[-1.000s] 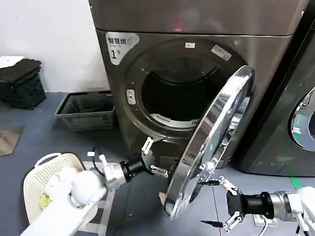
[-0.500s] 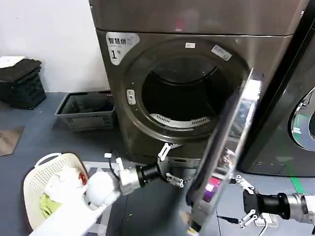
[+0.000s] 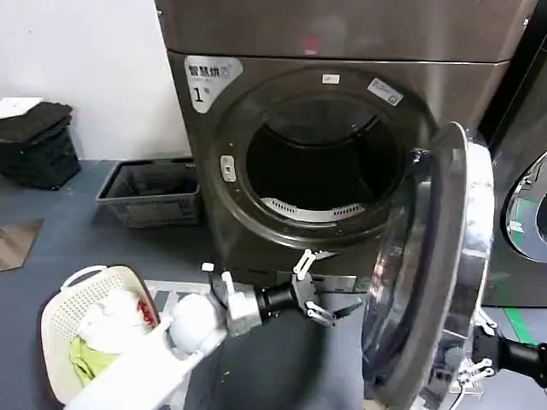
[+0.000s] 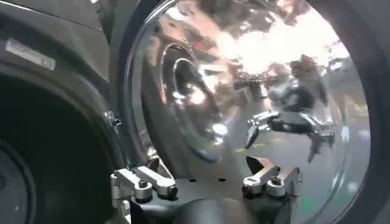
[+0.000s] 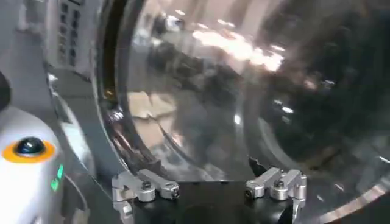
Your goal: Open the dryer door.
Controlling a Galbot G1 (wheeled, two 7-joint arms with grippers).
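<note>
One dryer door (image 3: pixel 427 273) swung wide open, right of the drum mouth
Two grippers: left gripper (image 3: pixel 329 286) spread, empty, just inside the door; right gripper (image 3: pixel 479 346) spread behind the door's lower edge

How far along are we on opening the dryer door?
Done: the dryer door is swung well out to the robot's right, leaving the drum opening fully exposed. In hand: the left gripper is open just inside the door; the right gripper sits behind its outer face. Left: probably only withdrawing both arms.
</note>
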